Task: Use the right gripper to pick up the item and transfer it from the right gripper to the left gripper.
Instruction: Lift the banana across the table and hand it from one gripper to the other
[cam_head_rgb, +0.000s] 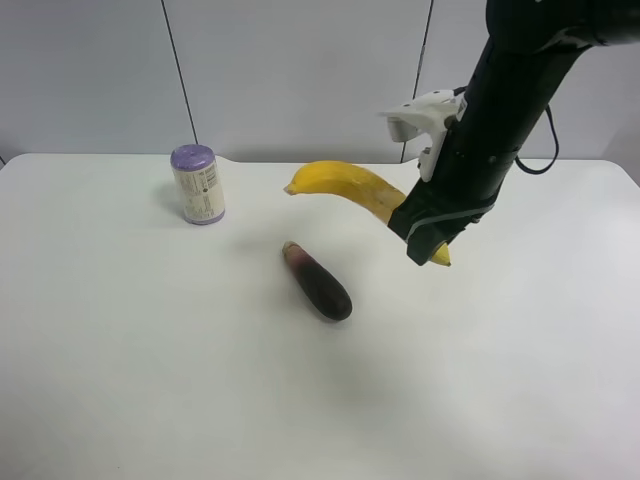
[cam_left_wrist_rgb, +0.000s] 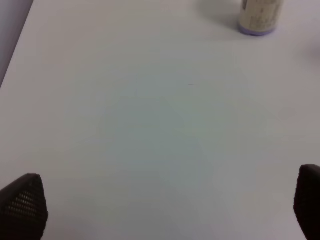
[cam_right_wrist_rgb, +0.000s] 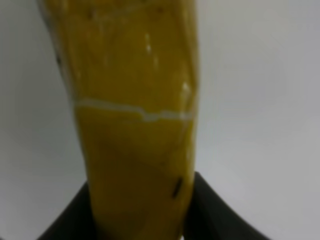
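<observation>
The yellow banana (cam_head_rgb: 345, 185) hangs in the air above the table, held near one end by my right gripper (cam_head_rgb: 425, 240), the black claw with a white bracket at the exterior high view's right. In the right wrist view the banana (cam_right_wrist_rgb: 135, 125) fills the frame between the two black fingers (cam_right_wrist_rgb: 210, 215), which are shut on it. My left gripper (cam_left_wrist_rgb: 165, 210) is open and empty over bare white table; only its two fingertips (cam_left_wrist_rgb: 22, 205) show. The left arm is out of the exterior high view.
A dark purple eggplant (cam_head_rgb: 318, 281) lies on the white table (cam_head_rgb: 150, 380) below the banana. A purple-lidded can (cam_head_rgb: 196, 184) stands at the back left; its base shows in the left wrist view (cam_left_wrist_rgb: 259, 17). A grey wall stands behind the table.
</observation>
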